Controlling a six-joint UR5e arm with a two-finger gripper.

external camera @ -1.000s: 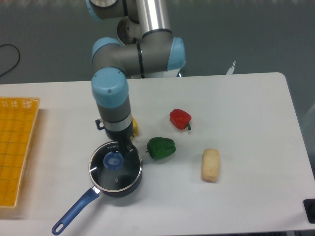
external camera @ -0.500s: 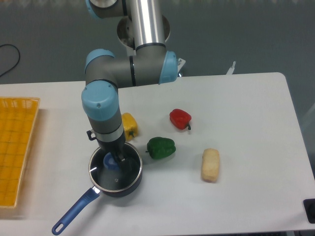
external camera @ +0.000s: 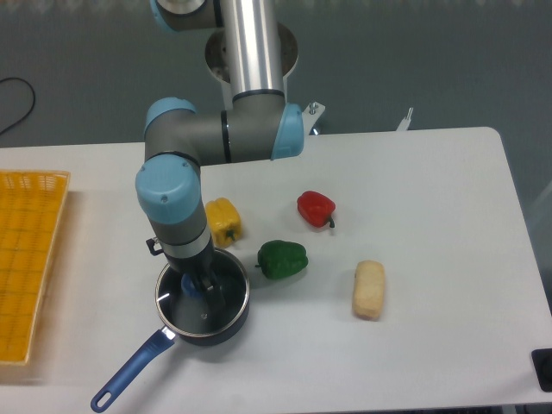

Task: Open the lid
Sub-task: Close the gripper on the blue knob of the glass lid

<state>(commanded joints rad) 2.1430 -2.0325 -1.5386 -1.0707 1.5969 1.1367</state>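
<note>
The lid (external camera: 211, 312) is a clear glass disc with a metal rim, resting flat on the dark saucepan (external camera: 233, 321) with the long blue handle (external camera: 129, 368) at the table's front left. Its blue knob (external camera: 191, 285) shows partly under my gripper (external camera: 198, 285), which hangs straight down over the lid's centre. The fingers stand around the knob. Whether they press on it I cannot tell, since the wrist hides most of them.
A yellow pepper (external camera: 222, 219) lies just behind the pan, a green pepper (external camera: 282, 259) to its right, a red pepper (external camera: 316, 208) further back. A bread roll (external camera: 368, 290) lies right of those. A yellow tray (external camera: 28, 259) fills the left edge.
The arm has swung left and come down, bringing the gripper closer to the lid's knob. The yellow pepper is now uncovered. The lid and pan have not moved.
</note>
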